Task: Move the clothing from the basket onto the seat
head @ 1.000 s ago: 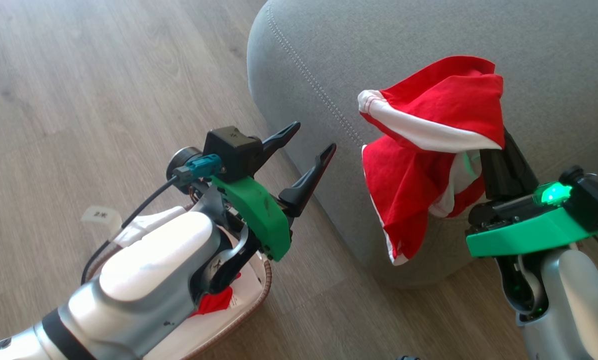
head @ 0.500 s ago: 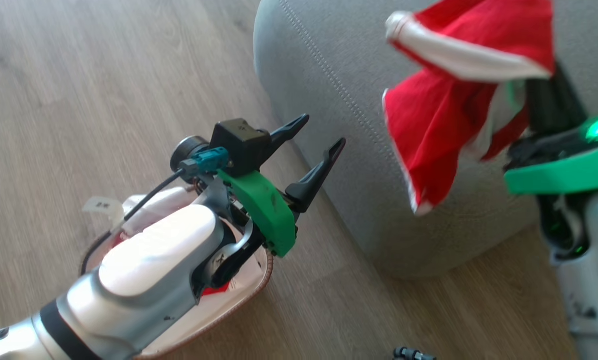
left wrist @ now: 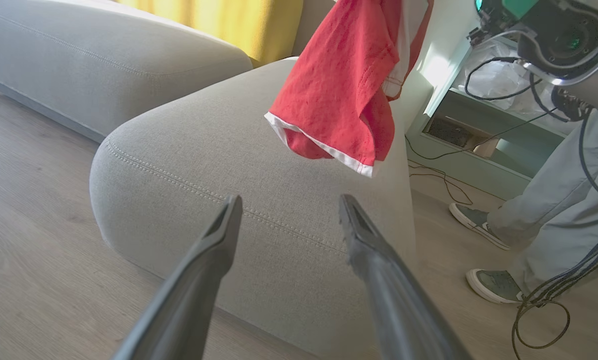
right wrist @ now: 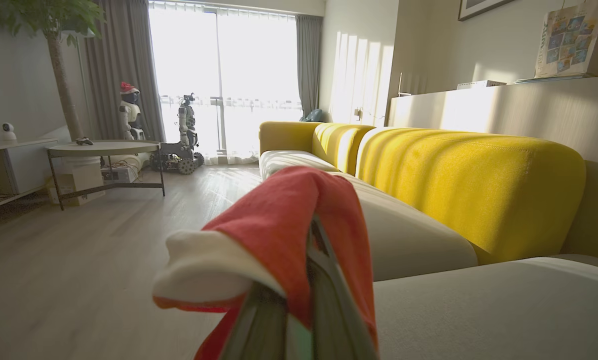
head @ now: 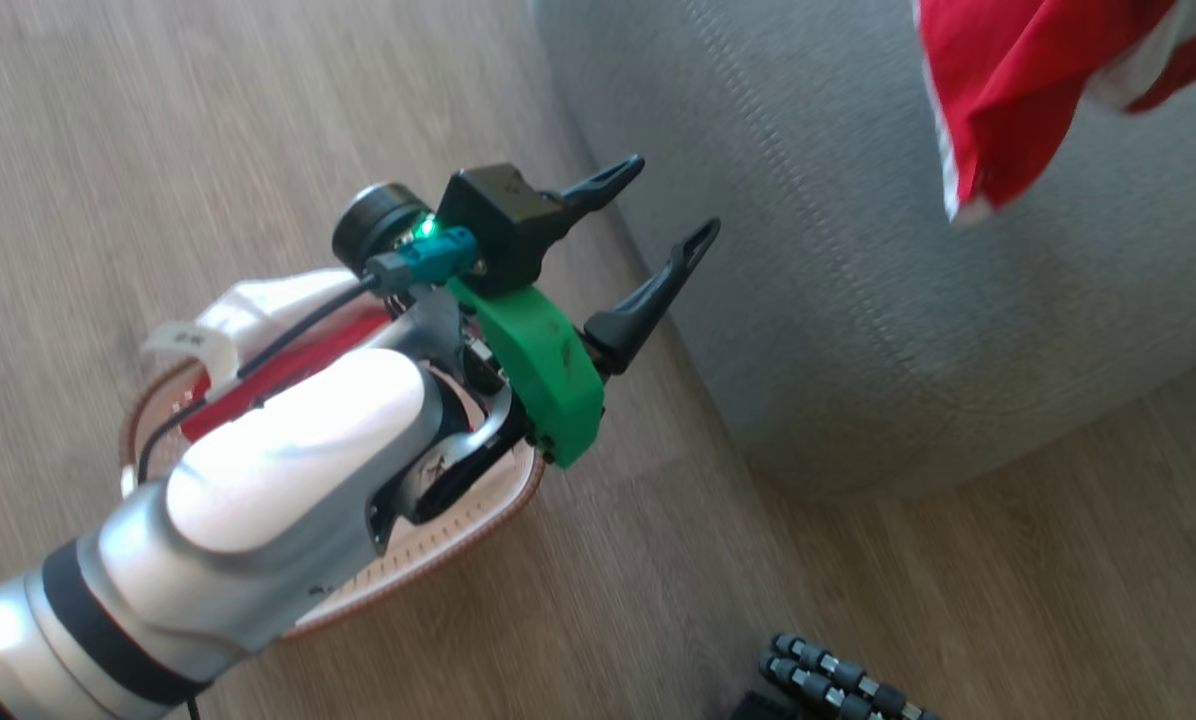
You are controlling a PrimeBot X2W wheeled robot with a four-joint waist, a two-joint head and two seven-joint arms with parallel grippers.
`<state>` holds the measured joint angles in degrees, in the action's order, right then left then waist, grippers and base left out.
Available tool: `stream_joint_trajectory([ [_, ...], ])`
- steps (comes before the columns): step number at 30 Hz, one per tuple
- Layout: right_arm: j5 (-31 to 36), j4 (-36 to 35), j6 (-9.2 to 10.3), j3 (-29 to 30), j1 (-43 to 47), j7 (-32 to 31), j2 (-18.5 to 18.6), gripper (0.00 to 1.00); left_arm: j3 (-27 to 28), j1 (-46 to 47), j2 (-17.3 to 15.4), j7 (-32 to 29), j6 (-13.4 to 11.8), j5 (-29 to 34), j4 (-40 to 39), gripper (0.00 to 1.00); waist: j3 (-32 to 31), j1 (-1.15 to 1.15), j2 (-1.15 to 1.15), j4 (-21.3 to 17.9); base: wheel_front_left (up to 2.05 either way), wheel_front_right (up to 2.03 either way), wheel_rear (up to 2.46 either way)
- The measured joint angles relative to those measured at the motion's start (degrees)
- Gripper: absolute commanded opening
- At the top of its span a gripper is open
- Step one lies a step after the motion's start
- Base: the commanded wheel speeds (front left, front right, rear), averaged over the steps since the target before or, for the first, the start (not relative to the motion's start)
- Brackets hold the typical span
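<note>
Over right tool [right wrist: 306, 240]: clothing [right wrist: 289, 200]

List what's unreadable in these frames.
- Head view: left forearm covers the cream perforated plastic basket; contents mostly hidden.
- Right wrist view: red white-trimmed jersey drapes the right gripper, hiding its fingertips.
- Head view: dark ridged object, blurred, cut by bottom edge.

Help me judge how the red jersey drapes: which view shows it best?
The left wrist view: the red jersey hangs sharp, mostly in frame, white-trimmed hem against the grey seat. The head view catches a blurred lower corner at its top right. The right wrist view shows it bunched over the right gripper, close up.
</note>
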<state>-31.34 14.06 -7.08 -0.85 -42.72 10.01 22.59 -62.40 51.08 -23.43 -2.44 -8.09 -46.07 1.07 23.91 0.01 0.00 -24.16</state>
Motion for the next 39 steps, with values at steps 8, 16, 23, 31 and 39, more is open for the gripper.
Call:
stream_joint_trajectory([
  [8, -0.4, 10.1, 0.00, 0.4, -6.8, -1.5, 4.2, 0.00, 0.0, 2.2, -0.4, -0.9, 0.1, 0.5, -0.2, 1.00, 5.1, 0.00, 0.00, 2.4, 0.00, 0.00, 0.00],
  [16, -0.4, 22.1, -0.01, -3.1, -10.1, -7.1, 6.2, 0.00, 0.1, 3.0, -0.8, -1.0, 0.5, 0.5, -0.1, 1.00, 7.9, 0.01, 0.00, 5.4, 0.00, 0.00, 0.00],
  [23, -0.3, 32.2, 0.00, -4.9, -12.2, -14.1, 6.5, 0.00, 0.1, 3.0, -0.7, -0.5, 0.5, 0.5, 0.1, 1.00, 8.0, 0.00, 0.00, 6.6, 0.00, 0.00, 0.00],
  [31, -2.0, 38.2, 0.00, -6.0, -14.3, -22.7, 6.4, 1.00, 0.2, 3.0, -0.7, 0.5, 0.5, 0.4, 0.9, 1.00, 6.4, 0.00, 0.00, 7.1, 0.00, 0.00, 0.00],
  [39, -2.0, 36.6, 0.00, -9.1, -14.7, -24.2, 7.1, 1.00, 0.3, 2.5, -0.5, 1.9, 0.5, -0.6, 1.5, 1.00, 3.3, 0.00, 0.00, 6.8, 0.00, 0.00, 0.00],
])
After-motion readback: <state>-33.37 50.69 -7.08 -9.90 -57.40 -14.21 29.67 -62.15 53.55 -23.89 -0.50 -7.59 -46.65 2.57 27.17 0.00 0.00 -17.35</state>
